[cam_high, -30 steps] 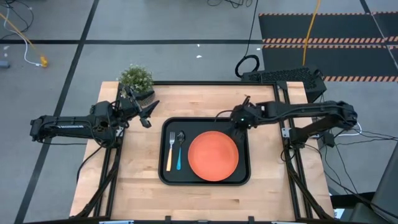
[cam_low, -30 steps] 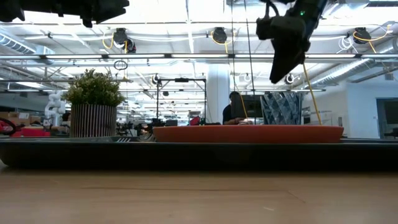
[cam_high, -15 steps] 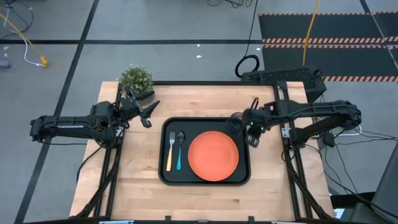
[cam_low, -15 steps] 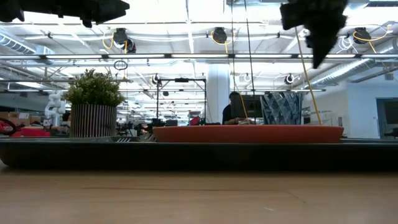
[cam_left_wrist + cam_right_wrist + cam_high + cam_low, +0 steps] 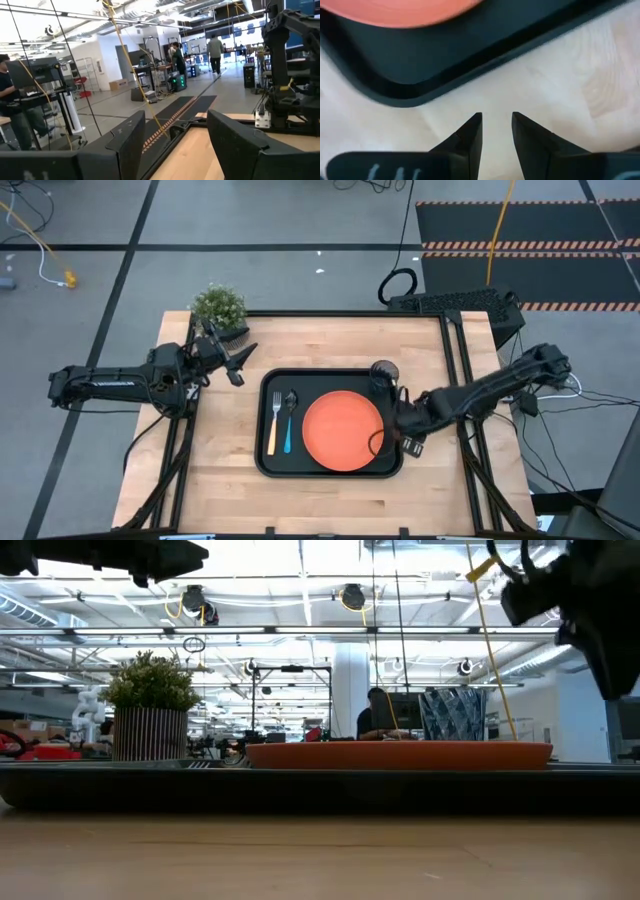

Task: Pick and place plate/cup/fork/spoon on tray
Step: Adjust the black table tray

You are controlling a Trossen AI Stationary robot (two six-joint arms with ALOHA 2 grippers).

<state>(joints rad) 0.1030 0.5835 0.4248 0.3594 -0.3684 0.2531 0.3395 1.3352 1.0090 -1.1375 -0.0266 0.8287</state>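
Note:
The black tray [image 5: 266, 462] lies at the table's middle. On it lie the orange plate [image 5: 343, 430], the orange-handled fork [image 5: 271, 425] and the blue-handled spoon [image 5: 288, 423]. The dark blue cup [image 5: 384, 371] stands upright in the tray's far right corner; it also shows in the low view [image 5: 452, 714]. My right gripper [image 5: 398, 442] hangs open and empty beside the tray's right rim, fingers over bare wood [image 5: 497, 125]. My left gripper [image 5: 236, 361] is open and empty, raised left of the tray; its wrist view [image 5: 175, 132] shows both fingers spread.
A grey pot with a green plant [image 5: 220, 308] stands at the table's far left corner, close to my left gripper. Bare wood [image 5: 330, 500] lies between the tray and the table's near edge. People show in the room beyond the table.
My right gripper has left the place above the cup, gone toward the table's right edge and then toward its near edge, and now hangs beside the tray's right rim. The cup has stayed upright on the tray.

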